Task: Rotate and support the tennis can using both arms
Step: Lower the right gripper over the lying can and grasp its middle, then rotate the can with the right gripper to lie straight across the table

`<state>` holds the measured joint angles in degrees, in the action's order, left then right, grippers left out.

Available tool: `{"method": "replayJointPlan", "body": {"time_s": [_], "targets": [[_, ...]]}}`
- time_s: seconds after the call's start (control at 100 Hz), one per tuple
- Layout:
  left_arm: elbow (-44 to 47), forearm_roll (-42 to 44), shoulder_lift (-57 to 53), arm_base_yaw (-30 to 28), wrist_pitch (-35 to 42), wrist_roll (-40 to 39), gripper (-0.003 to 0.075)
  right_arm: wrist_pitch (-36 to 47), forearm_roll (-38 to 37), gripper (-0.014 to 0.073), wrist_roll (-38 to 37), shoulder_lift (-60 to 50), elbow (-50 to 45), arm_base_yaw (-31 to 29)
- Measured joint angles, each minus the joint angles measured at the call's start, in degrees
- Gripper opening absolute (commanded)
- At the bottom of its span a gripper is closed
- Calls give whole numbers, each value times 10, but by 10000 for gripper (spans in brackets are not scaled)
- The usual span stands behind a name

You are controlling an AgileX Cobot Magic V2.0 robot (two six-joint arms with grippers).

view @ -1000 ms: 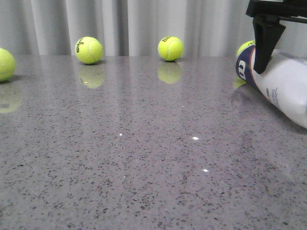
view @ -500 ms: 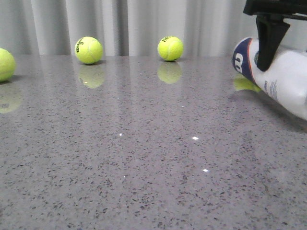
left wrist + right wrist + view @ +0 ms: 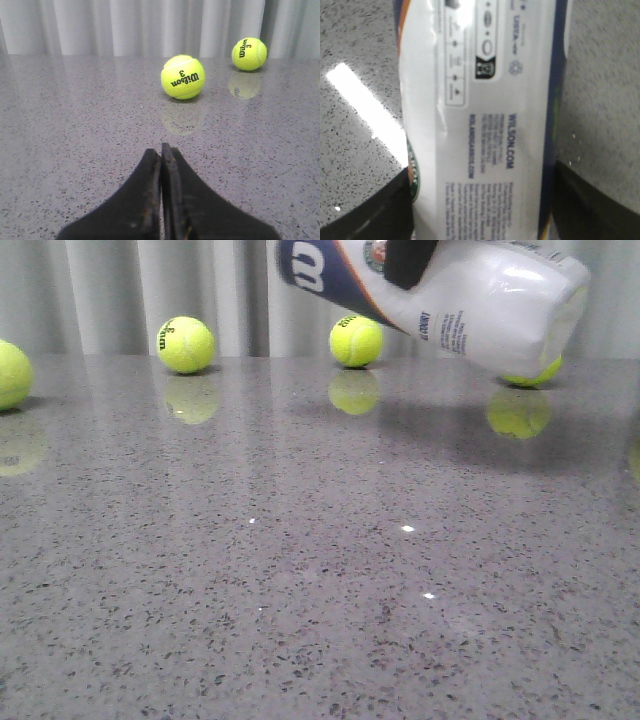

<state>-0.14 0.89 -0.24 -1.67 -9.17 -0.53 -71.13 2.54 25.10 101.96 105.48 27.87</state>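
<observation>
The tennis can (image 3: 470, 305) hangs in the air over the far right of the table, lying nearly level, its navy end with the white "W" (image 3: 305, 265) pointing left and slightly up. My right gripper (image 3: 480, 200) is shut on the can (image 3: 480, 100) across its white printed middle, one black finger on each side. In the front view only one of its fingers (image 3: 405, 260) shows, on top of the can. My left gripper (image 3: 161, 152) is shut and empty, low over the table, out of the front view and away from the can.
Tennis balls lie along the back of the grey speckled table (image 3: 300, 570): one at the far left (image 3: 10, 375), one left of centre (image 3: 185, 345), one at centre (image 3: 355, 340), one under the can (image 3: 530, 372). Two balls (image 3: 183, 76) (image 3: 249, 53) lie ahead of my left gripper. Curtains hang behind.
The right gripper has lifted the can off the table at the right edge and carried it up and left, swinging it more level. A ball behind it now shows.
</observation>
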Motion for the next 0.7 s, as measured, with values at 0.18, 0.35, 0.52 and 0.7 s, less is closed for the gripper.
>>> {"method": "replayJointPlan", "body": {"time_s": [0.18, 0.35, 0.52, 0.7], "targets": [[0, 0, 0, 0, 0, 0, -21, -1, 2, 358, 157, 33, 14, 40], [0, 0, 0, 0, 0, 0, -20, -1, 13, 358, 277, 58, 14, 59], [0, 0, 0, 0, 0, 0, -21, -1, 30, 358, 311, 80, 14, 71], [0, 0, 0, 0, 0, 0, -20, 0, 32, 358, 313, 105, 15, 77]]}}
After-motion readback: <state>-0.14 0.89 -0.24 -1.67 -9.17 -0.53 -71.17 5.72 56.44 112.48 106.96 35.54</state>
